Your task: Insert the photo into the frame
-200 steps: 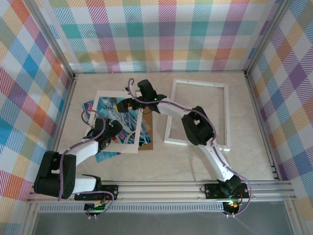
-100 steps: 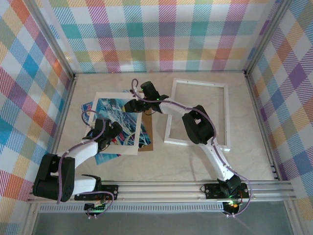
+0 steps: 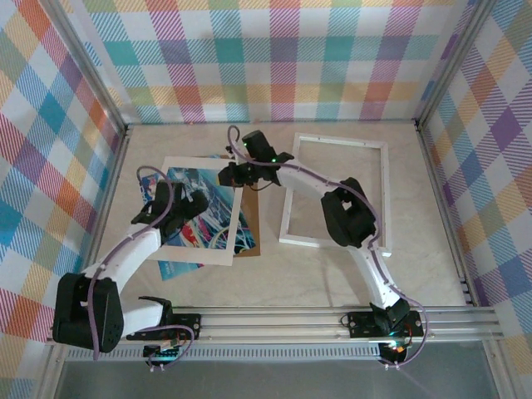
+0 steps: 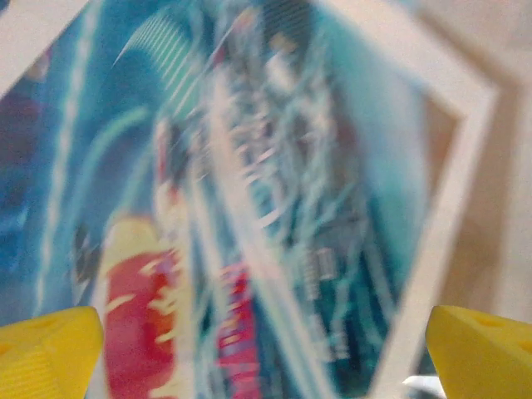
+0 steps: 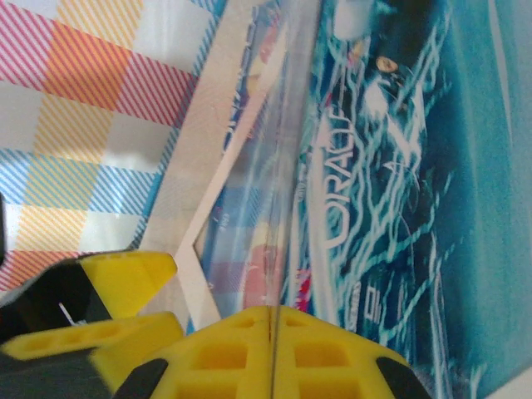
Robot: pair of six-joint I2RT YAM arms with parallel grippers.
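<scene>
Item: the photo (image 3: 212,218), a teal and blue print with red patches. It lies flat on the table (image 3: 274,283) left of centre, under a cream mat (image 3: 198,253) whose opening shows most of it, with one corner poking out past the mat's near edge. A brown backing board (image 3: 251,237) lies under the stack on its right side. The frame (image 3: 341,140) lies empty and well apart to the right, so the photo has to be freed from the stack first. Right gripper (image 3: 233,174): held well above the table at the mat's far right corner, which looks like a place to catch an edge. In the wrist view its yellow fingers (image 5: 208,357) are pressed together and a thin pale edge runs up from their seam — which sheet that is, or whether anything is truly nipped, cannot be told. Left gripper (image 3: 193,208): over the middle of the print with its claw spread wide and nothing in it, rising clear of the stack; its wrist view is blurred. Change from a second ago — the right claw, then apart and further left over the print, has shifted right toward the corner and closed. The left arm has swung further from the near edge. Mat, photo and frame look much where they were.
</scene>
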